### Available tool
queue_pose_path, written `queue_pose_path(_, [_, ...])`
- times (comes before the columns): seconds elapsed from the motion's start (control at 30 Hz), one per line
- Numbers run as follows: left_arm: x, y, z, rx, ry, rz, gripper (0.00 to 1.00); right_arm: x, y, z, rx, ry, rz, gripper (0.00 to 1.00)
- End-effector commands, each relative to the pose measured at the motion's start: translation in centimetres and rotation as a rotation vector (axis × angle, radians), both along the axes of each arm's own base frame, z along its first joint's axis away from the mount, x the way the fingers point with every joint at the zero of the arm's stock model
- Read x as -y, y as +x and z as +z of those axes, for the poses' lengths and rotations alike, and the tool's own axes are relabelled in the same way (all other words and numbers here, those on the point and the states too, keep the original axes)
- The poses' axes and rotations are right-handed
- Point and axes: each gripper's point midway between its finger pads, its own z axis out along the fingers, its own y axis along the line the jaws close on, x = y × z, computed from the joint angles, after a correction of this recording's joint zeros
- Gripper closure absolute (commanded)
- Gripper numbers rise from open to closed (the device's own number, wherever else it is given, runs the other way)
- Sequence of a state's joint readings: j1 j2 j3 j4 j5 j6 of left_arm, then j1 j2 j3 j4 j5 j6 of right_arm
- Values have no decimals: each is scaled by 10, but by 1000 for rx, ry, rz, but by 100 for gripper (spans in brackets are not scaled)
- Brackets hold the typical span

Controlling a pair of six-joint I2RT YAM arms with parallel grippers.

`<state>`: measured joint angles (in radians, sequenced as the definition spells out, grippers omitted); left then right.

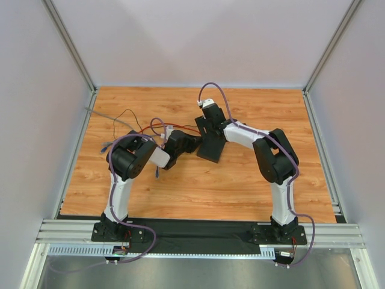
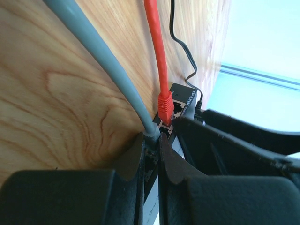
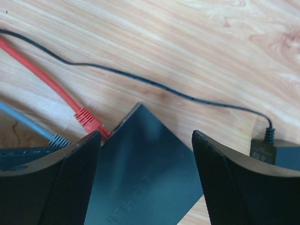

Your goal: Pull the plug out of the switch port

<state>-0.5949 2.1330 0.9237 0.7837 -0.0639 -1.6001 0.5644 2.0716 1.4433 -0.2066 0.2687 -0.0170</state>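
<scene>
The switch [image 1: 212, 146] is a flat matte-black box lying mid-table. A grey cable [image 2: 93, 61] and a red cable [image 2: 157, 51] run to ports on its narrow edge. The red plug [image 2: 165, 107] sits in its port. My left gripper [image 2: 151, 140] is shut on the grey plug [image 2: 153, 133] at the port edge; in the top view it [image 1: 191, 143] is at the switch's left side. My right gripper [image 3: 146, 136] is open, its fingers astride the switch [image 3: 145, 178], and it shows above the switch in the top view [image 1: 212, 127]. The red plug [image 3: 89, 119] and grey plug [image 3: 58, 139] show beside its left finger.
A thin black power cord [image 3: 164, 89] crosses the wood to a small black connector [image 3: 262, 147] at the switch's far side. Loose red, black and grey cables [image 1: 129, 123] lie on the table's left half. Walls and frame rails surround the table.
</scene>
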Motion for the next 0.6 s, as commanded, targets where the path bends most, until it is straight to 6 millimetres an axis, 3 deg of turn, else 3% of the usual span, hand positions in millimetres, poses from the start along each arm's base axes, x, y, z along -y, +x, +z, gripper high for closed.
queue_pose_path(0.0, [-23,1,-26,-31,158,57,100,-2,-20,9,-23,2,-25,20])
queue_pose_path(0.07, [-19,-1,-25,-28,155,50,100,-5,-16,23,21,20,-36,18])
queue_pose_path(0.17, [-20,-2,-25,-30,160,53,100,-7,-16,26,27,20,-23,15])
queue_pose_path(0.37, [-24,-2,-21,-24,179,61,100,5,-30,-3,-68,-72,-9,16])
queue_pose_path(0.57, [-23,2,-22,-12,167,68,100,6,-37,-20,-136,-125,43,18])
